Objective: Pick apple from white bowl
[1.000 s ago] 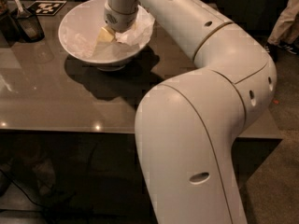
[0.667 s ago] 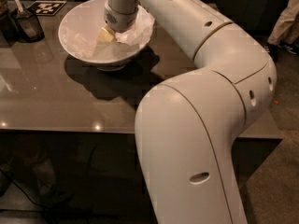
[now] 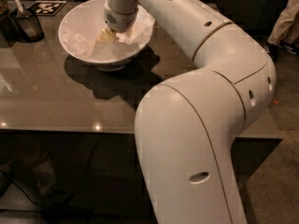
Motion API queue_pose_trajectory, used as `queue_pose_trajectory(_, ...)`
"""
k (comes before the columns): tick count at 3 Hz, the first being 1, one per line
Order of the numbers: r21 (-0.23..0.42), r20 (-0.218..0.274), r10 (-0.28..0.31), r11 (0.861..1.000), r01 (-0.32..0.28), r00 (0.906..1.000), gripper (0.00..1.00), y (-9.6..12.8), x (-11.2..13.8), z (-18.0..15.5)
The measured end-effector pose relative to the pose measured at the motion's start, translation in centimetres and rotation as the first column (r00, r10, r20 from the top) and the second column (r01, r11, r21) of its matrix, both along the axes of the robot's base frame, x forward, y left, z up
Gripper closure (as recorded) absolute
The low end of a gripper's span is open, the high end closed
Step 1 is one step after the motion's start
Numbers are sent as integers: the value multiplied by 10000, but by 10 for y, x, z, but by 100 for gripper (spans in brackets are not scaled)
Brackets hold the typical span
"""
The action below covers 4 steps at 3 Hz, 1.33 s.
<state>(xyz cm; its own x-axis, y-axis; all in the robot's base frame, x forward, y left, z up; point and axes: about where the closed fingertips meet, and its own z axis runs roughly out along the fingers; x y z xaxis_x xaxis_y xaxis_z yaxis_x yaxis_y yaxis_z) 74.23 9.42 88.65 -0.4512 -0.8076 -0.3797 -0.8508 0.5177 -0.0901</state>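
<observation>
**Reaching down into the white bowl**

Bending over the table (image 3: 46, 101), the robot's white arm (image 3: 201, 101) turns its wrist (image 3: 120, 10) downward into the white bowl (image 3: 70, 29); the jaws sit inside the bowl, directly under the wrist, above the crumpled white paper (image 3: 140, 27) that lines it; how far they stand apart, and whether they have hold of anything, cannot be told, since the wrist covers them; only a pale yellowish piece (image 3: 108, 35) shows at the tip, touching the paper; the apple is hidden from view, so its place against the jaws cannot be told; the bowl's wall rings the jaws on every side, its right rim closer to them than its left; the bowl stands on the table on its small foot; to the left of the jaws, outside the bowl, stands a dark cup (image 3: 28, 24) with a utensil in it; a black-and-white marker (image 3: 46, 7) lies flat between that cup and the bowl, behind and left of the jaws; well apart to the right, beyond the table, a person's trouser leg (image 3: 287, 17) shows.
</observation>
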Motion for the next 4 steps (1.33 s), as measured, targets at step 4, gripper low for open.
queue_pose_trajectory(4,-188,50,641,9978,-640,9979,32,1,-7,-17)
